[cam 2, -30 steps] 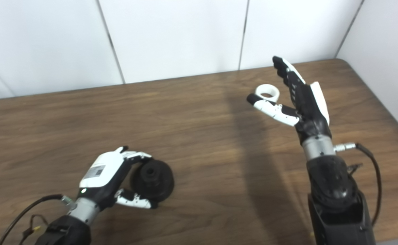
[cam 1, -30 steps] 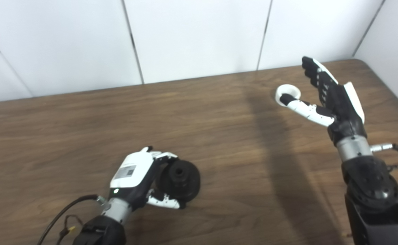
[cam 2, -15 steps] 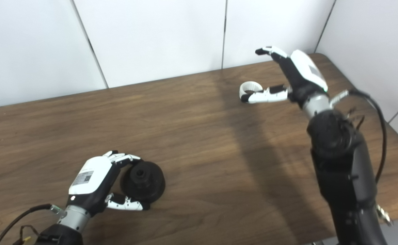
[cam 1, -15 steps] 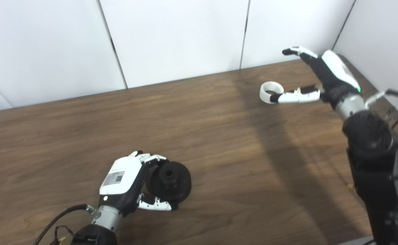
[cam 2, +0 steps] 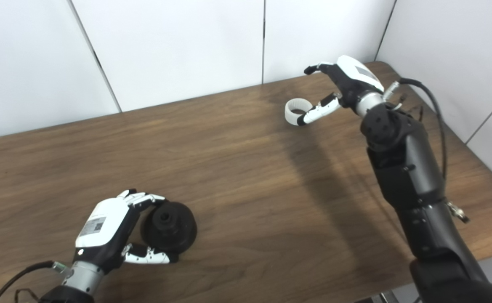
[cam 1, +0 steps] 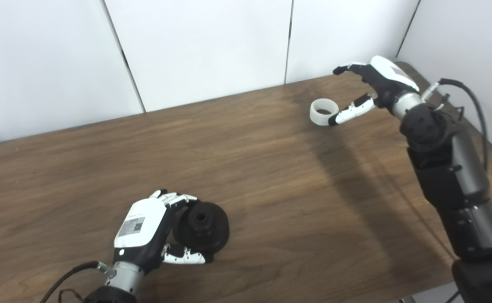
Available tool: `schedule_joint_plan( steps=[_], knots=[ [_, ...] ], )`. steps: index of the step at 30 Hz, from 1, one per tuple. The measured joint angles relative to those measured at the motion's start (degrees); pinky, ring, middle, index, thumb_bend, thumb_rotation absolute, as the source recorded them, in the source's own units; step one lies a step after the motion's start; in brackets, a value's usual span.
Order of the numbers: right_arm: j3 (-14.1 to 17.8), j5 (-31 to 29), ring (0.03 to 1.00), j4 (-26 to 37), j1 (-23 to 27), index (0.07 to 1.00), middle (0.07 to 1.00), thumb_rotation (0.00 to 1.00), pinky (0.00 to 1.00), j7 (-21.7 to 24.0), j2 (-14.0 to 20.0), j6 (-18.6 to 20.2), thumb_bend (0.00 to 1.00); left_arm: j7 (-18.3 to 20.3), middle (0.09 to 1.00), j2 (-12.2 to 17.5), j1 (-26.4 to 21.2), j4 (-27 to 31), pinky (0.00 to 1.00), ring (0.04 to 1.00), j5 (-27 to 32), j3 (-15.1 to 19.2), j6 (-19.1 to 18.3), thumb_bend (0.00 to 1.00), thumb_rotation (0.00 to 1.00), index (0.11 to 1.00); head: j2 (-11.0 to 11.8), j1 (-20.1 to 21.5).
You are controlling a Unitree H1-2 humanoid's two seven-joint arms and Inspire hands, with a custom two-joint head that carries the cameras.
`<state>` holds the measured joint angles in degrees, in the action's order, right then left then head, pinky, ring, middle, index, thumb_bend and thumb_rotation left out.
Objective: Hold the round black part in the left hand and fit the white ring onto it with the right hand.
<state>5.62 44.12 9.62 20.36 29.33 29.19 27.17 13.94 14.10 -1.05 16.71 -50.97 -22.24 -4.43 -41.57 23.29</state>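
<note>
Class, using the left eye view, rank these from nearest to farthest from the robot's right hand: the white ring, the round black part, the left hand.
1. white ring, beside the right hand, far right.
2. round black part, near left.
3. left hand, just left of that part.

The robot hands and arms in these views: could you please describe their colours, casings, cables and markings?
Each robot hand, left and right, has a white back shell over a black palm, black-and-white fingers, and a silver wrist collar. The left shell carries a printed label and a small white light. The forearms are black, jointed casings. A black cable loops from the right wrist; another black cable trails from the left wrist.
</note>
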Motion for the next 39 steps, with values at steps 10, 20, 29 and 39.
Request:
schedule_joint_plan(
  steps=[10,20,29,39],
  knots=[
    [-3.28,2.17,0.966,-9.06,4.24,0.828,0.931,0.25,0.89,1.07,0.58,0.0,0.99,-0.15,0.746,-0.14,0.29,0.01,0.93,0.834,0.03,0.09,0.44,0.52,0.06,0.482,-0.26,-0.35],
    [-7.21,2.6,0.978,-14.65,7.34,0.855,0.932,0.27,0.93,1.14,0.63,0.0,1.0,-0.58,0.735,-0.24,0.58,0.04,0.93,0.826,-0.48,-0.03,0.46,0.52,0.06,0.482,-0.53,-1.05],
    [-9.53,2.0,0.984,-18.25,8.29,0.875,0.935,0.26,0.95,-0.13,1.38,-0.02,0.99,-0.35,0.738,-0.44,0.81,0.38,0.94,0.828,-1.02,-0.03,0.23,0.53,0.06,0.482,-0.79,-1.49],
    [-12.51,1.41,0.981,-20.37,9.2,0.877,0.944,0.26,0.97,-0.16,2.78,-0.02,0.97,0.45,0.743,-0.64,1.01,1.17,0.95,0.834,-1.35,-0.12,-0.92,0.52,0.06,0.483,-1.23,-2.37]
  ],
)
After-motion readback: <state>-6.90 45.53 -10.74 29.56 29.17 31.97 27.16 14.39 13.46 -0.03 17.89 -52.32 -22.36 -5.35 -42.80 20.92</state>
